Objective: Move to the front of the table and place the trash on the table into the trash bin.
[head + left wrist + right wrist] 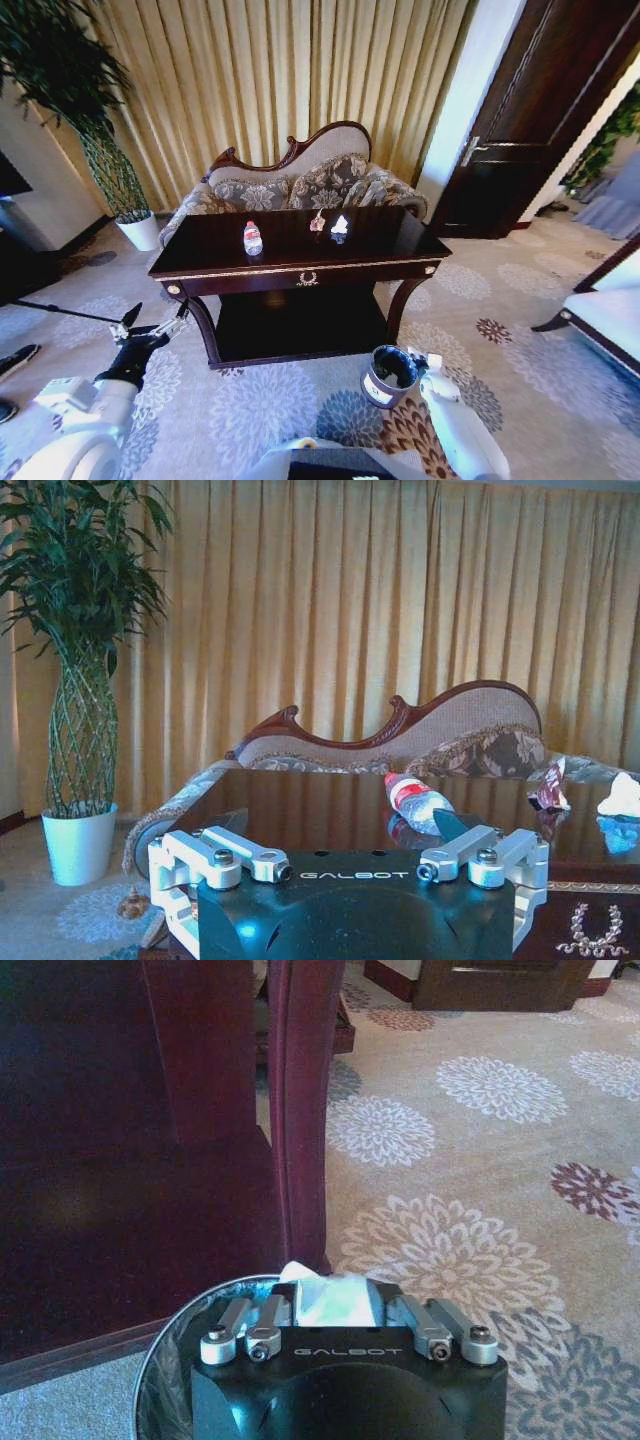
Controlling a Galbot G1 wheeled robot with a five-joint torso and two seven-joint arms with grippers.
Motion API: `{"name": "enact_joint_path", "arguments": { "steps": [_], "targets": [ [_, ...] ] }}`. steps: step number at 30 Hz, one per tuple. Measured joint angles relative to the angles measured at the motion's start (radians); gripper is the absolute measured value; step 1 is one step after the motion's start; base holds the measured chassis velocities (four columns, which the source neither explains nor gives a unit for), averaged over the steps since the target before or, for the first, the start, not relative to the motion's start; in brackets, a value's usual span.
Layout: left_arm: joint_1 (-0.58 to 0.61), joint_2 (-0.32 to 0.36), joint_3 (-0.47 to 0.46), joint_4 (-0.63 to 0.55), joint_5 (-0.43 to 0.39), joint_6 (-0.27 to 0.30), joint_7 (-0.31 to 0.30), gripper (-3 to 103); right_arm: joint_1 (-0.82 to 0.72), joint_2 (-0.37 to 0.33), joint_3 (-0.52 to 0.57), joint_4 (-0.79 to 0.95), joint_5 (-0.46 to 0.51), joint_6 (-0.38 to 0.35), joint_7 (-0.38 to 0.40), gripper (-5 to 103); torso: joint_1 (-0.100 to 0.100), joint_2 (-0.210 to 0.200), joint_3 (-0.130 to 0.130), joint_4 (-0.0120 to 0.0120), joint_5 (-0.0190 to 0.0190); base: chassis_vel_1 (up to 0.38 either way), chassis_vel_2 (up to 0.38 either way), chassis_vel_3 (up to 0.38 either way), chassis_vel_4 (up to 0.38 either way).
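The dark table (pixel 300 270) stands straight ahead. On its top sit a clear bottle with a red cap (pixel 252 238), a reddish wrapper (pixel 317 223) and a white crumpled paper (pixel 340 228); the left wrist view shows the bottle (pixel 415 800), wrapper (pixel 550 785) and paper (pixel 622 795) too. My right gripper (pixel 412 358) hangs over the trash bin (pixel 388 375) by the table's front right leg. It is opening around another white crumpled paper (pixel 325 1298), above the bin's rim (pixel 160 1355). My left gripper (pixel 155 322) is open and raised at the table's front left corner.
A patterned sofa (pixel 300 185) stands behind the table before gold curtains. A tall plant in a white pot (pixel 140 230) is at the left, a dark door (pixel 540 110) at the right and a white bench (pixel 610 310) at the right edge. The table leg (pixel 300 1110) rises just beyond the bin.
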Motion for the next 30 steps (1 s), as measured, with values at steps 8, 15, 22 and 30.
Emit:
{"name": "enact_joint_path", "arguments": {
  "steps": [8, 15, 22, 30],
  "targets": [
    [0.0, 0.001, 0.0, 0.0, -0.001, 0.0, 0.0, 100, -0.008, -0.002, 0.0, 0.014, -0.003, -0.003, 0.0, 68, 0.0, 0.0, 0.0, -0.0001, -0.0001, 0.0, 0.0, 0.0, 0.0],
    [-0.002, 0.002, 0.0, 0.0, -0.002, 0.001, 0.0, 100, -0.02, -0.004, 0.004, 0.04, 0.002, -0.008, 0.0, 95, 0.0, 0.0, 0.0, -0.0001, -0.0001, 0.0, 0.0, 0.0, 0.0],
    [0.0, 0.0, -0.002, 0.0, -0.003, 0.002, 0.0, 100, -0.043, -0.003, 0.01, 0.067, 0.005, -0.01, 0.0, 100, 0.0, 0.0, 0.0, -0.0001, 0.0, 0.0, 0.0, 0.0, 0.0],
    [-0.001, -0.004, 0.001, 0.0, -0.004, 0.002, 0.001, 100, -0.18, -0.035, 0.036, 0.482, 0.169, -0.019, -0.115, 100, 0.0, 0.0, 0.0, 0.0, -0.0001, 0.0, 0.0, 0.0, 0.0]
  ]
}}
